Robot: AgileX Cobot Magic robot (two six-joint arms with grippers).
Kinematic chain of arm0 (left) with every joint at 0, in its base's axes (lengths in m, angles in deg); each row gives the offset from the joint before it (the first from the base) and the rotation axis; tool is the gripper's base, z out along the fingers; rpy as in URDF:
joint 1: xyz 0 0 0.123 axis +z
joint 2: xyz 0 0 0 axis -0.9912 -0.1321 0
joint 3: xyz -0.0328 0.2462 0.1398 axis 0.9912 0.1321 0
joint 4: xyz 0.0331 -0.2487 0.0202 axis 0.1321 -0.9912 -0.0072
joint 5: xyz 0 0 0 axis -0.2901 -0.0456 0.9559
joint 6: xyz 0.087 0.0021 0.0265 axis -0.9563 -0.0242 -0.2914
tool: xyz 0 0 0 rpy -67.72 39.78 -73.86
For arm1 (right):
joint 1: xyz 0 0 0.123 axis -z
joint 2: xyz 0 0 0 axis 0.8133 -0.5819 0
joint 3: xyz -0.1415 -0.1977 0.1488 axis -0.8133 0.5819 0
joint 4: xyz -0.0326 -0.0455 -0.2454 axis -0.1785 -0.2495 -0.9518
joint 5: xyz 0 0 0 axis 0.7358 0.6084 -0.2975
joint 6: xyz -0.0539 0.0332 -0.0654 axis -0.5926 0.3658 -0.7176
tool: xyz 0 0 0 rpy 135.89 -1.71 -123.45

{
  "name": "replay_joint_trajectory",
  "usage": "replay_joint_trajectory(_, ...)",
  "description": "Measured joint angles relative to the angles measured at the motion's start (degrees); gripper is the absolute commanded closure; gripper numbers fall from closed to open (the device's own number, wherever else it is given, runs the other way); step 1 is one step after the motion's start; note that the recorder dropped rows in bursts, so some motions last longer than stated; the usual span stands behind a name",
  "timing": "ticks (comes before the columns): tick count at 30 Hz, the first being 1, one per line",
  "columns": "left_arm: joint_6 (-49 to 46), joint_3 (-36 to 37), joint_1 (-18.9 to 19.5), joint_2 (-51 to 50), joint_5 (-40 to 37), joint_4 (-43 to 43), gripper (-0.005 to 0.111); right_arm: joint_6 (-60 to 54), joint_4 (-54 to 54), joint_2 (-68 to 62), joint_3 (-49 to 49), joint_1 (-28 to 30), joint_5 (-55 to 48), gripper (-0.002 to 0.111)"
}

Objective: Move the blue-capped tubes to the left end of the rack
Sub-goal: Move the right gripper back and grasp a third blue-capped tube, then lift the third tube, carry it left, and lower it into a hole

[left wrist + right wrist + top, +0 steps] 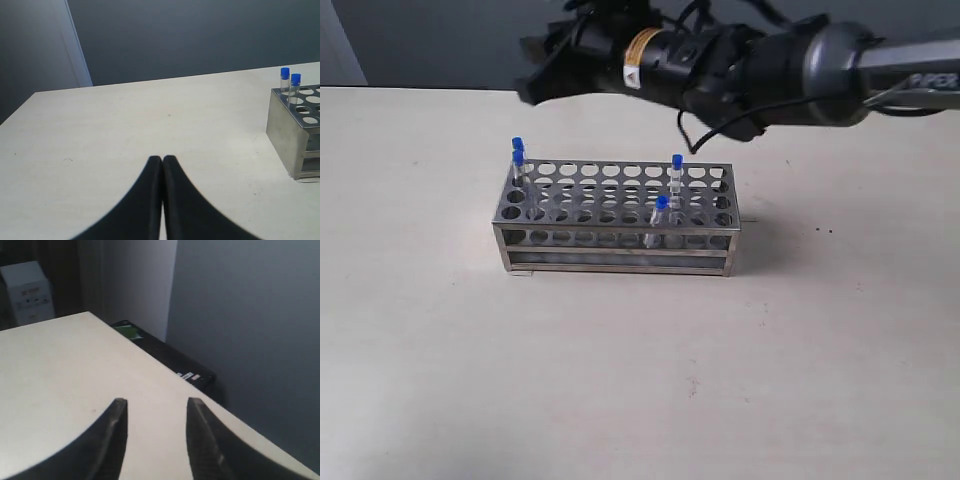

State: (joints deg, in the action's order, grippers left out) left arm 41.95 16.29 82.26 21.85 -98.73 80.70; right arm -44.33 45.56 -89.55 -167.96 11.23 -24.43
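Four tubes [518,152] stood upright in the rack [620,262], blue caps up, long axes vertical, tops poking above the top plate. Rack sat on the table [440,380] with its long axis running left-right in the exterior view, one long open side facing that camera. Two tubes were at the left end, back corner, in neighbouring holes, caps nearly touching. Other two were toward the right: one tube [676,168] near the back row, a few holes in from the right end, and one tube [661,208] near the front, just left of it, leaning slightly.

My left gripper [162,159] was clenched, fingers pressed together with nothing between them, over the table and well apart from the rack [287,135]. Its view caught the rack's end wall and the two left-end tubes [290,80].

My right gripper [156,402] was spread, with a clear gap between the fingers, holding nothing, aimed at the table edge and a grey wall [250,315]. My right arm [820,60] stretched across the top of the exterior view, above and behind the rack, not touching it. White box [25,290] sat beyond the table in the right wrist view.
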Motion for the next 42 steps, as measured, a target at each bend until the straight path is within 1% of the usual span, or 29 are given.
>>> replay_joint_trajectory(2,0.0,0.0,0.0,0.0,0.0,0.0,0.106,-0.16,0.28,2.04,1.8,2.23,-0.24,0.07)
replay_joint_trajectory(5,0.0,0.0,0.0,0.0,0.0,0.0,0.106,-0.28,0.89,5.02,7.84,5.23,1.4,0.07)
replay_joint_trajectory(11,0.0,0.0,0.0,0.0,0.0,0.0,0.106,-2.07,3.16,9.5,22.49,10.0,9.13,0.07)
replay_joint_trajectory(16,0.0,0.0,0.0,0.0,0.0,0.0,0.106,-6.83,9.27,9.44,31.51,11.92,16.34,0.07)
replay_joint_trajectory(20,0.0,0.0,0.0,0.0,0.0,0.0,0.106,-7.6,10.39,7.52,33.6,12.16,19.71,0.07)
replay_joint_trajectory(26,0.0,0.0,0.0,0.0,0.0,0.0,0.106,-7.71,10.67,4.86,33.6,12.16,24.03,0.07)
replay_joint_trajectory(40,0.0,0.0,0.0,0.0,0.0,0.0,0.106,-6.28,10.67,-0.57,33.6,12.16,26.78,0.07)
replay_joint_trajectory(41,0.0,0.0,0.0,0.0,0.0,0.0,0.106,-6.28,10.67,-1.52,33.6,12.16,27.35,0.07)
replay_joint_trajectory(42,0.0,0.0,0.0,0.0,0.0,0.0,0.106,-6.28,10.67,-1.76,33.6,12.16,27.44,0.076)
